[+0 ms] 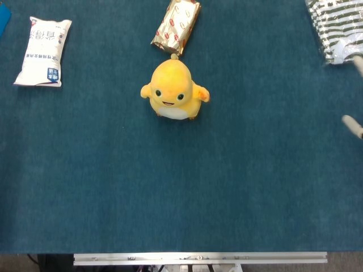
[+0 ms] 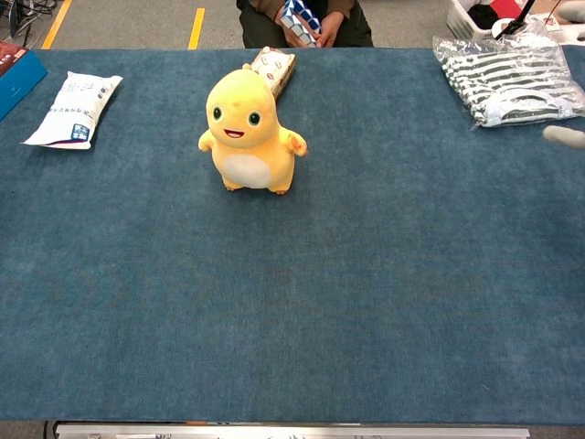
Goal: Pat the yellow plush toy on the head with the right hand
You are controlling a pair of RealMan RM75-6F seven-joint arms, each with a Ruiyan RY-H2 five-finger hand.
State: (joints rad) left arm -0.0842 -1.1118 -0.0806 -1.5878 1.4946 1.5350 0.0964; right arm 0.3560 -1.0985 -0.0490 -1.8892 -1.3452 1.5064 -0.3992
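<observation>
Writing: you can see dark print and a blue patch on the white packet [image 1: 43, 51], but it is too small to read; the gold wrapper [image 1: 176, 24] carries red-and-white marks, also unreadable.
Right hand: your right hand [image 1: 355, 124] shows only as pale fingertips at the right edge of the head view and a pale blur at the right edge of the chest view [image 2: 566, 135]; you cannot tell whether it is open or closed.
Left hand: neither camera shows it.
Yellow plush toy [image 1: 174, 92]: it stands upright on the blue table [image 1: 187, 187], far to the left of your right hand and apart from it, face toward the robot.
Near the hand: the striped bag [image 2: 512, 77] lies just beyond your fingertips, at the far right corner.
Far from the hand: the white packet sits at the opposite, left side; the gold wrapper lies just behind the toy's head.
Both views: a blue box [image 2: 18, 73] at the left edge. Chest view only: yellow floor lines [image 2: 196, 26], and a seated person [image 2: 306, 20] holding something checkered behind the table.
Both views: the metal rail [image 1: 198, 258] along the table's near edge.
</observation>
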